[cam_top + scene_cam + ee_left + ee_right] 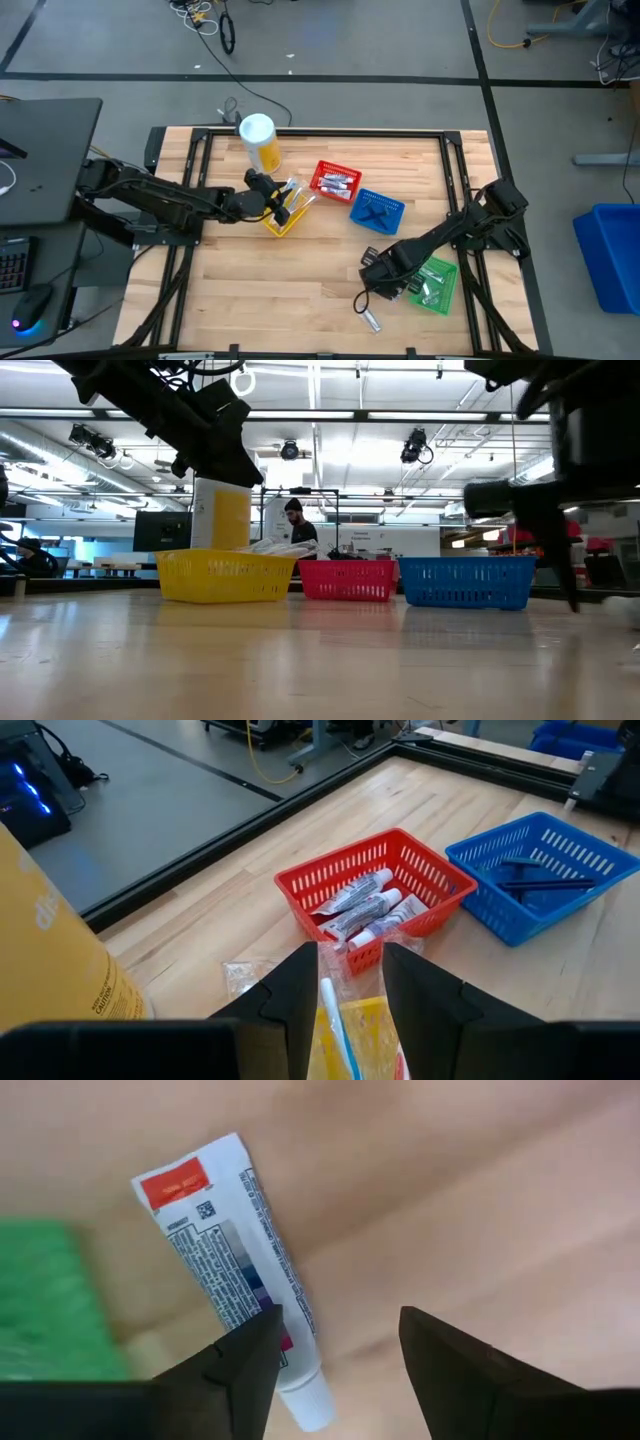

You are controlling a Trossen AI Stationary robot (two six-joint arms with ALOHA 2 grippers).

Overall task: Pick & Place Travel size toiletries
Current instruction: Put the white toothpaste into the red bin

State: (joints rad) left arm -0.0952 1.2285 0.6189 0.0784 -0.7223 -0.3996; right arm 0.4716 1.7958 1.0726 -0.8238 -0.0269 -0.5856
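Note:
My left gripper [350,956] is open above the yellow basket [283,219], with its fingers on either side of a pale-blue and white toothbrush [335,1012] lying in the basket. My right gripper [340,1320] is also open. It hovers over a small white tube [232,1270] that lies flat on the table [371,321] beside the green basket [436,284]. The tube has a red flat end, and its white cap end shows beside one finger. More tubes [368,906] lie in the red basket [335,180]. Dark razor-like pieces [530,880] lie in the blue basket [378,211].
A tall white-and-yellow canister [259,141] stands just behind the yellow basket, close to my left arm. The yellow, red and blue baskets sit in a row mid-table. Bare wood lies toward the near edge. A person [296,525] is in the room behind.

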